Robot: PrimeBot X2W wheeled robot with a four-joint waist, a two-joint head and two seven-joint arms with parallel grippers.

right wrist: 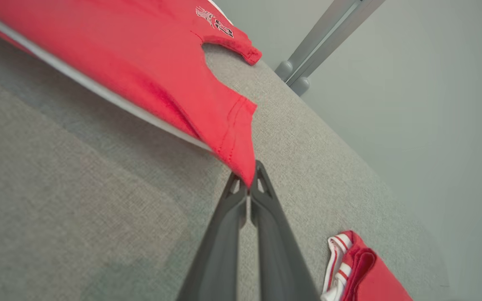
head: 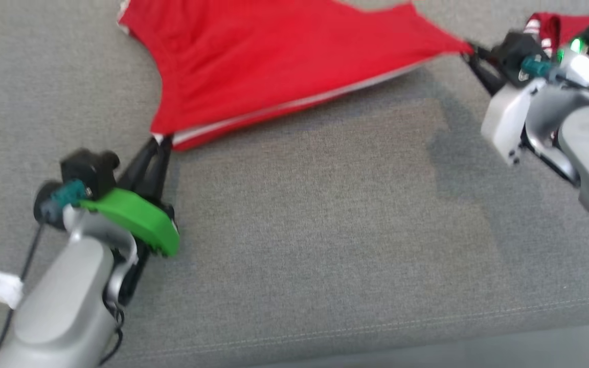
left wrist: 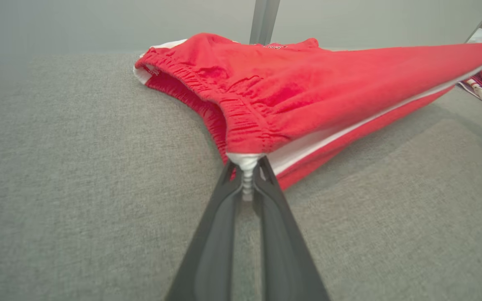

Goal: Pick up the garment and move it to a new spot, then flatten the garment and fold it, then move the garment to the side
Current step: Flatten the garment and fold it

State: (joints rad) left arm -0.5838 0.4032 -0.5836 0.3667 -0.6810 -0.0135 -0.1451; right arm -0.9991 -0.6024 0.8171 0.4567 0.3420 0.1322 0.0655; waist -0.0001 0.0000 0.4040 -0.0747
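A grey cushion [head: 325, 230] carries the red garment [head: 274, 61], spread toward twelve o'clock in the head view and stretched taut between both arms. The left gripper [head: 160, 142], at eight o'clock, is pinched closed on the white-lined waistband corner. The right gripper [head: 471, 50], at two o'clock, is clamped tight on a leg-hem corner (fingertips meeting). Another red, striped garment [right wrist: 370, 271] lies just beyond it.

garment [head: 274, 56] on cushion [head: 325, 230], far side | folded clothes [head: 555, 23] to its right
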